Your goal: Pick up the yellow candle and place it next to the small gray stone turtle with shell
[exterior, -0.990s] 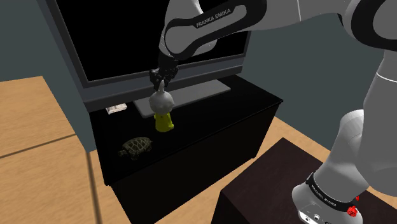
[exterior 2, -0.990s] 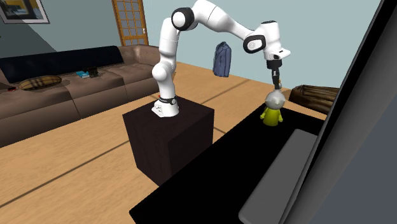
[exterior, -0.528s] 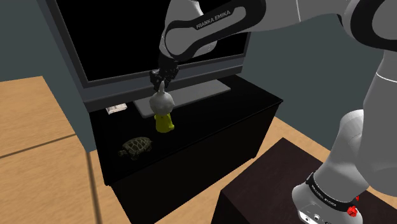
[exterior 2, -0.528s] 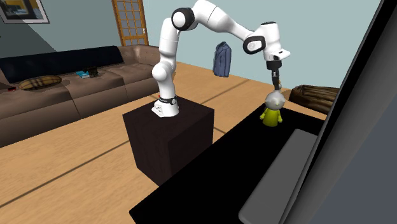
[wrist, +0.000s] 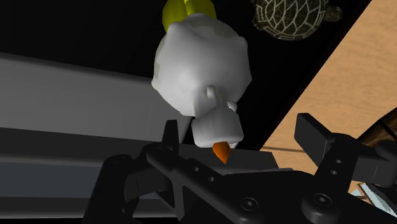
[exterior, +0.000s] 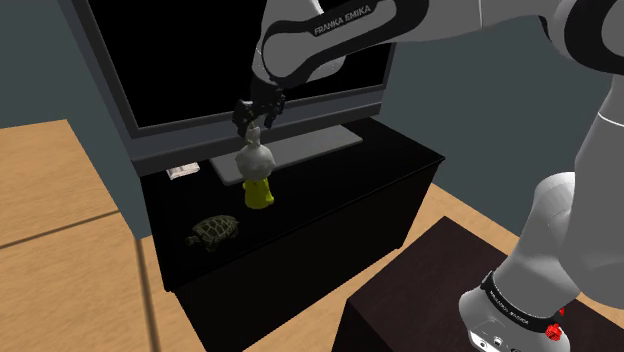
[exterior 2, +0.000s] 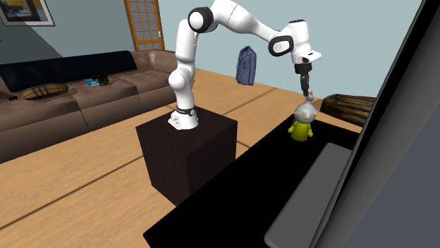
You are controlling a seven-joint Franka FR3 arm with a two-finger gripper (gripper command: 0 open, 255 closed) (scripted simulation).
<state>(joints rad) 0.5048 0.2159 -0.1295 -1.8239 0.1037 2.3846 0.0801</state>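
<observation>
In the shoulder view the all-black two-finger gripper (exterior: 258, 114) hangs just above the yellow candle with a rounded white head (exterior: 258, 182), which stands upright on the low black cabinet (exterior: 340, 195), right in front of the flat grey television foot (exterior: 312, 145). The wide television with its black screen (exterior: 230, 60) rises close behind the hand. The small grey-brown turtle with a patterned shell (exterior: 213, 232) lies near the candle but apart from it, closer to the cabinet's front edge. A small white object (exterior: 181, 172) by the screen's lower corner is too small to make out, and the dark box stand (exterior: 420, 290) is cut off at the lower right. In the second exterior view the gripper points straight down at the candle's head, the television's edge slants across the right side, and a long brown sofa (exterior 2: 63, 98), a blue-grey jacket (exterior 2: 246, 65) and a brown rounded thing (exterior 2: 345, 106) sit beyond on the wooden floor (exterior 2: 92, 183). From here the turtle is hidden. In the wrist view the two black fingers (wrist: 170, 137) stand apart and clasp nothing — the candle's white top with its orange tip sits between them, close to one finger; I cannot tell if it touches. The white head covers most of the yellow body, and the turtle is cut off at the edge.
</observation>
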